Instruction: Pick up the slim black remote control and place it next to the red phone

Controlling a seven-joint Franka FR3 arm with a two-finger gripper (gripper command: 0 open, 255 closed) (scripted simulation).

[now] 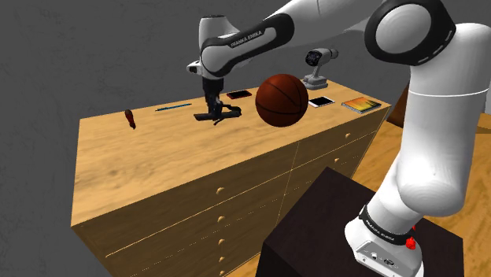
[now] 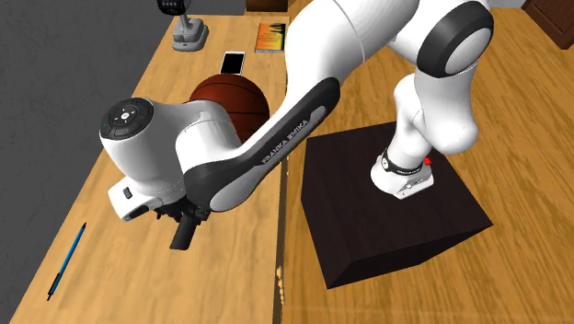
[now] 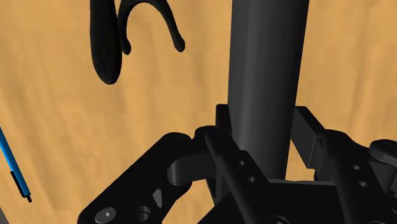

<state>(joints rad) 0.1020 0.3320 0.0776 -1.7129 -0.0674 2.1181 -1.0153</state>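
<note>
One all-black hand [image 1: 212, 108] clamped shut around one slim black remote control [image 3: 264, 76], near one brown basketball [image 1: 282, 100], one blue pen [image 1: 173, 106] farther off, wooden counter [image 1: 157, 161]

White, rounded arm [image 1: 425, 149] with dark grey bands at the joints. Bears white "FRANKA EMIKA" lettering [image 2: 285, 144] along a dark forearm strip. Ends in an all-black gripper [image 1: 213, 112], blocky, with small round screw holes [image 3: 242, 163] seen in the wrist view. Carries a flat dark cap [image 2: 127, 117] with small pale marks on one joint. Stands on a white base [image 1: 384, 250] ringed by a black collar [image 1: 383, 223], with a red button [image 1: 410, 242].
</note>
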